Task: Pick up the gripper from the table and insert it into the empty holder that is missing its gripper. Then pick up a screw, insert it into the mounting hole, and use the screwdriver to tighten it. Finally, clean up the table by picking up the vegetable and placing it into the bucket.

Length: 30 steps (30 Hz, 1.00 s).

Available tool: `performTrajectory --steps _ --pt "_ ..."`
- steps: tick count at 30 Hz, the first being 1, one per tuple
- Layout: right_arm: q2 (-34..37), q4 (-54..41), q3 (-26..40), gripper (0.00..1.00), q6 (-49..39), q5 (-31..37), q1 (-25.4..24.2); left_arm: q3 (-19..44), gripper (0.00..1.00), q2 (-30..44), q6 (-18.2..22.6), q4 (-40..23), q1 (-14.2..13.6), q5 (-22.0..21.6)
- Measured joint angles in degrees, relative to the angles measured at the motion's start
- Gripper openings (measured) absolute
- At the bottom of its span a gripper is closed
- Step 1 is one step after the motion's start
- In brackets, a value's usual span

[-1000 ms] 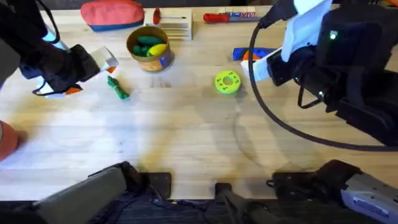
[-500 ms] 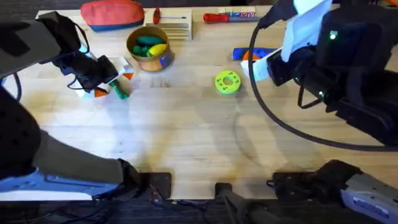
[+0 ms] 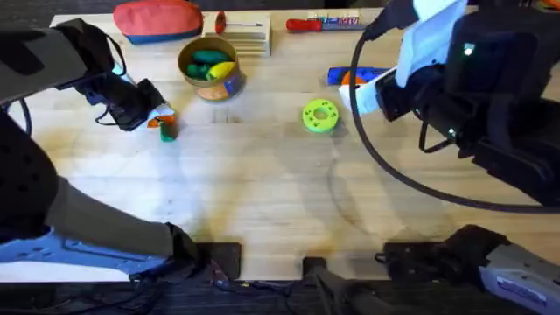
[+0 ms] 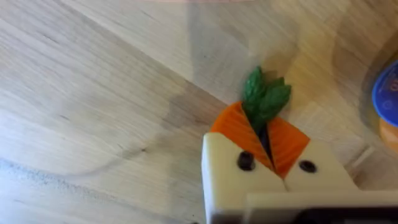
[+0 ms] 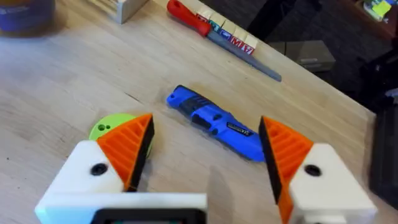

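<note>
Overhead: pale wood table [image 3: 262, 192], red pouch [image 3: 157, 19] at far edge.

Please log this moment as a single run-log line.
left gripper: shut on small dark-green leafy toy vegetable, on table | right gripper: open above stubby blue power screwdriver | yellow-orange round bucket: holds toys

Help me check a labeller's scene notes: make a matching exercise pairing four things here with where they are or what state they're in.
Things:
1. vegetable
2. screwdriver
3. bucket
4. right gripper

States:
A. open above the table
B. holds green and yellow items
C. pinched between orange pads
D. lying flat beside the green disc

Pairs: 1-C, 2-D, 3-B, 4-A
</note>
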Motion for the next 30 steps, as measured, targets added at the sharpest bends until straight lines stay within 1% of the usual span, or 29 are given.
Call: performTrajectory --steps 6,11,14,17,20,23,25,30 --pt "0.0 0.0 0.0 0.994 0.0 0.0 0.0 0.0 0.017 0.2 -0.1 -0.3 0.0 0.9" --pt "0.0 0.0 0.0 0.994 0.0 0.0 0.0 0.0 0.014 -2.0 -0.1 -3.0 -0.1 1.2" --pt "0.0 0.0 0.0 0.994 0.0 0.0 0.0 0.0 0.013 -7.0 -0.1 -4.7 -0.1 1.2" --pt "0.0 0.0 0.0 0.994 0.0 0.0 0.0 0.2 0.012 -14.2 -0.1 -5.8 -0.2 1.3" --pt "0.0 0.0 0.0 0.994 0.0 0.0 0.0 0.8 0.011 -21.2 -0.1 -5.6 -1.0 2.6" --pt "0.0 0.0 0.0 0.994 0.0 0.0 0.0 1.1 0.010 -26.6 -0.1 -3.6 -3.5 4.8" --pt "0.0 0.0 0.0 0.994 0.0 0.0 0.0 1.2 0.010 -28.3 -0.1 -1.1 -6.2 6.0" --pt "0.0 0.0 0.0 0.994 0.0 0.0 0.0 1.3 0.009 -27.1 0.6 7.0 -13.1 7.7"
